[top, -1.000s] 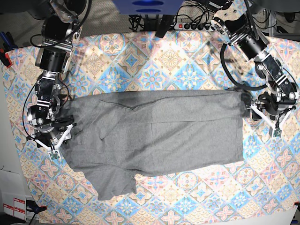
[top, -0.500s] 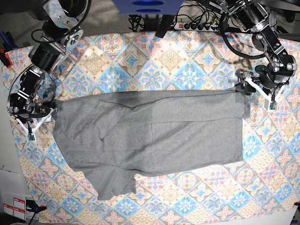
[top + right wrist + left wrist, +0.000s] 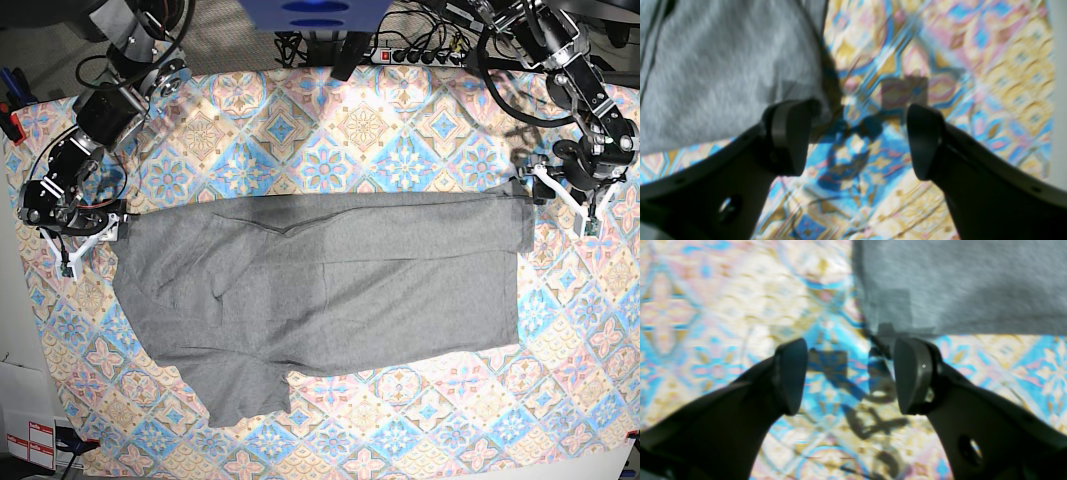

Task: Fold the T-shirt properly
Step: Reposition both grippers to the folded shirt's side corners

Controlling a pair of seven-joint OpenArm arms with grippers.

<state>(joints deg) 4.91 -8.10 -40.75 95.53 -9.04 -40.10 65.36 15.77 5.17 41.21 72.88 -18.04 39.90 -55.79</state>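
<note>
The grey T-shirt [image 3: 330,290] lies flat across the middle of the patterned tablecloth [image 3: 400,150], with one sleeve sticking out toward the near left. My left gripper [image 3: 548,192] hangs open just off the shirt's far right corner. In the left wrist view this gripper [image 3: 851,376] has only tablecloth between its fingers, and the T-shirt [image 3: 960,283] fills the upper right. My right gripper [image 3: 92,240] stands open at the shirt's far left corner. In the right wrist view that gripper [image 3: 857,140] holds nothing, and the T-shirt [image 3: 720,73] edge runs beside one of its fingers [image 3: 788,136].
A power strip [image 3: 420,56] and cables lie along the table's far edge. A white box with red labels [image 3: 30,440] sits off the near left corner. The cloth's near right edge [image 3: 600,462] marks the table's front.
Both arms have swung toward the far side, drawing the shirt's far edge out longer. The right gripper has opened wider.
</note>
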